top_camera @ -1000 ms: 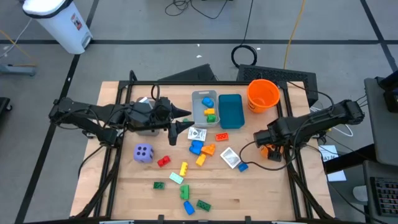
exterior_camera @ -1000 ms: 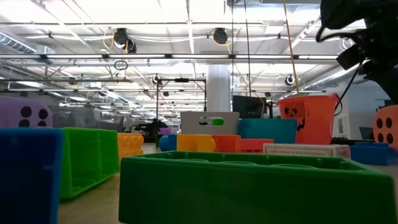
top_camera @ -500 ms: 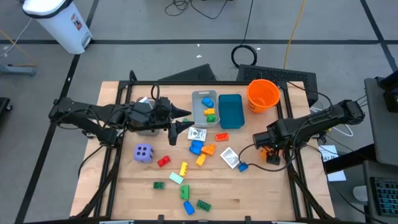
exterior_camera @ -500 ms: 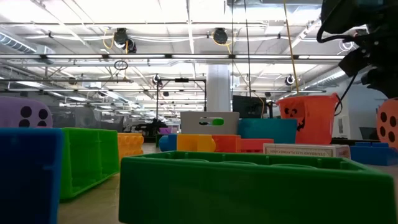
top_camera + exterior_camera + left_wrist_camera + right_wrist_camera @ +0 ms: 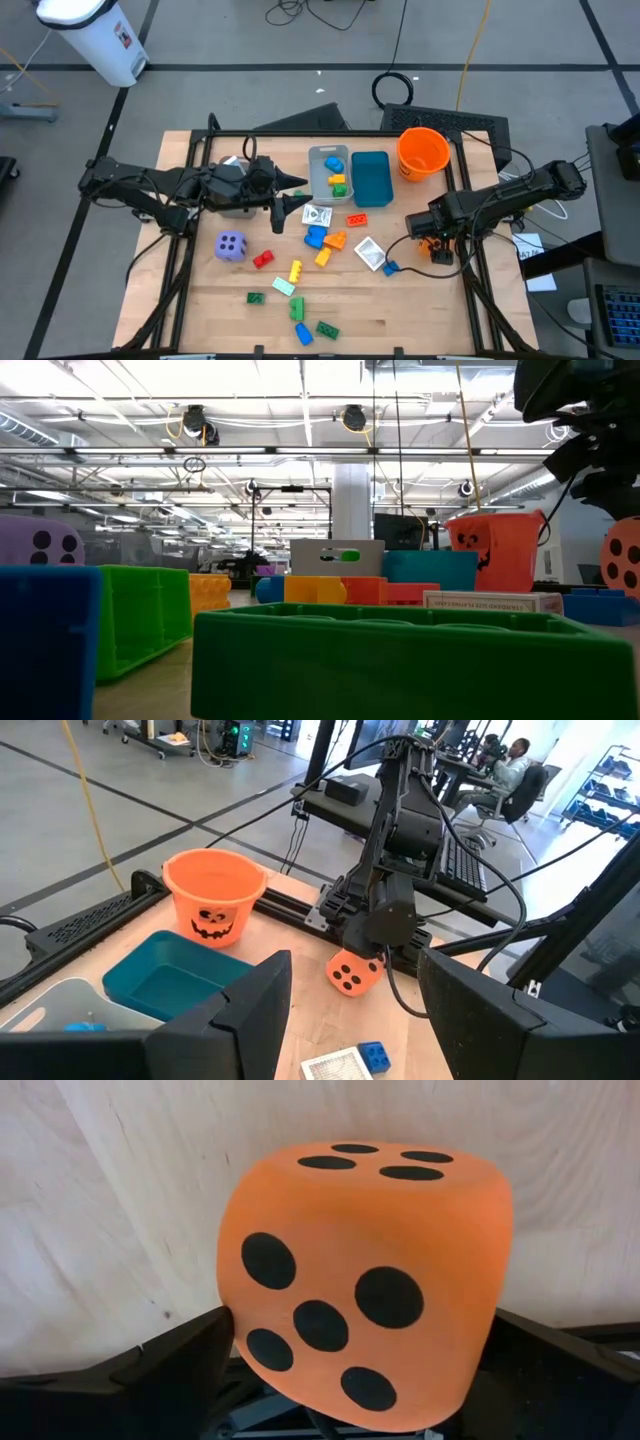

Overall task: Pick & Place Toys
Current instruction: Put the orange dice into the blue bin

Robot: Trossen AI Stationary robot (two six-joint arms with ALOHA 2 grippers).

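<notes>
A: Where's the orange die?
B: Between the right end effector fingers, near the right edge of the surface, resting on the wood. Fingers spread wide, one on each side, not gripping it.
A: Left end effector?
B: Hovering left of the grey bin, fingers partly spread, holding nothing.
A: Other toys?
B: Purple die front-left; bricks and white packets scattered mid-surface. A few bricks sit in the grey bin. Teal bin beside it, orange bucket behind.
</notes>
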